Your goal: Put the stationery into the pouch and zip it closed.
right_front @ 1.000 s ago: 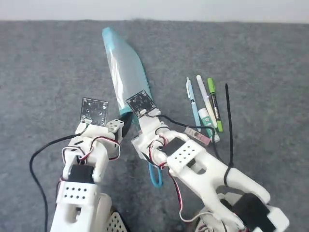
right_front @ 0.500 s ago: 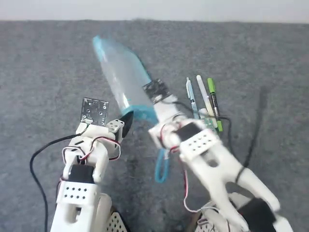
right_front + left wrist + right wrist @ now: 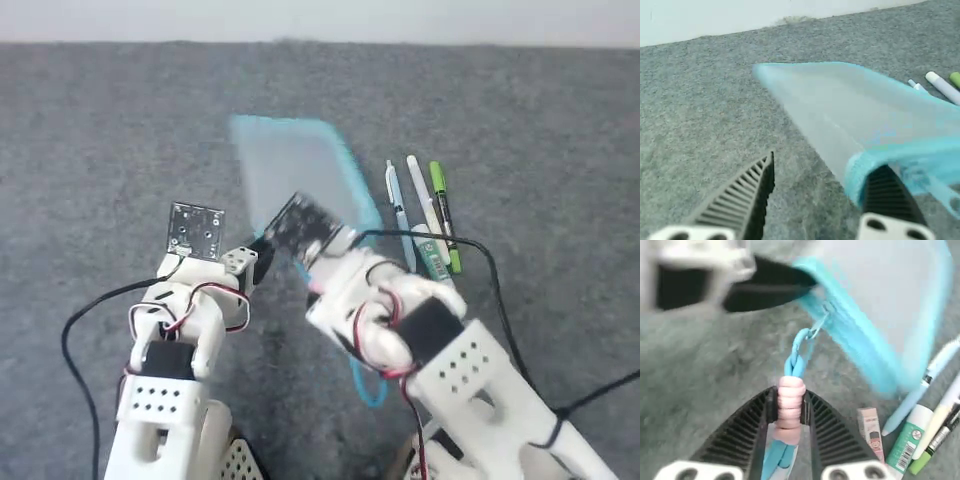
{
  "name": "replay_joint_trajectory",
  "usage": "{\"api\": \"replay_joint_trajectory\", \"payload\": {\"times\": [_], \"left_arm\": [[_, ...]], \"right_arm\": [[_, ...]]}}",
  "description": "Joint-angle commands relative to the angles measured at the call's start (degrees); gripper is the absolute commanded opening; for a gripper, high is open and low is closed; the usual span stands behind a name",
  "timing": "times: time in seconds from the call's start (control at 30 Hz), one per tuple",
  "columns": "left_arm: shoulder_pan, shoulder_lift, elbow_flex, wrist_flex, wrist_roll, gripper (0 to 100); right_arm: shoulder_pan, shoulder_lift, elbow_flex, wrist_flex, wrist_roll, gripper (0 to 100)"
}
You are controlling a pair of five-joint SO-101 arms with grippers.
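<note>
While your right gripper pinches the pink strap bead, likely to tow the blue pouch beside the pens, your left gripper gapes wide at its zip end, ready to steady it.

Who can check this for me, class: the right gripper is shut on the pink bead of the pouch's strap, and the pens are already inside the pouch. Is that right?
Not quite. The right gripper does clamp the pink bead, but the pens lie on the table beside the pouch, not inside it, as the high view shows.
</note>
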Motion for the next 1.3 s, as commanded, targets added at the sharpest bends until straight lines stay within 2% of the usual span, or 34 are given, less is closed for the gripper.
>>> {"api": "replay_joint_trajectory", "payload": {"times": [0.0, 0.27, 0.5, 0.77, 0.93, 1.13, 1.27], "left_arm": [[-0.1, 0.3, -0.5, -1.6, -0.4, 27], [0.3, 0.3, -0.5, -1.6, -0.4, 27], [8.9, 0.3, 0.7, -1.5, -0.8, 27], [9.1, 0.3, 0.7, -1.5, -0.4, 27], [9.1, 0.4, 0.4, -1.2, -0.7, 35], [9.1, 0.3, 0.5, -1.0, -0.5, 35], [9.2, 0.3, 0.6, -1.2, -0.4, 35]], "right_arm": [[-2.4, -3.6, -3.3, 2.2, 1.4, 0.7], [-2.6, -3.8, -3.3, 2.6, 3.1, 0.7], [-7.5, -3.8, -3.3, 3.2, 3.3, 0.7], [-7.8, -7.8, -3.3, 5.4, 3.4, 0.7], [-7.8, -10.8, -1.2, 5.8, 3.5, 0.7], [-8.0, -11.5, -0.7, 6.1, 3.5, 0.7], [-13.0, -11.5, -0.5, 6.9, 4.7, 0.7]]}}
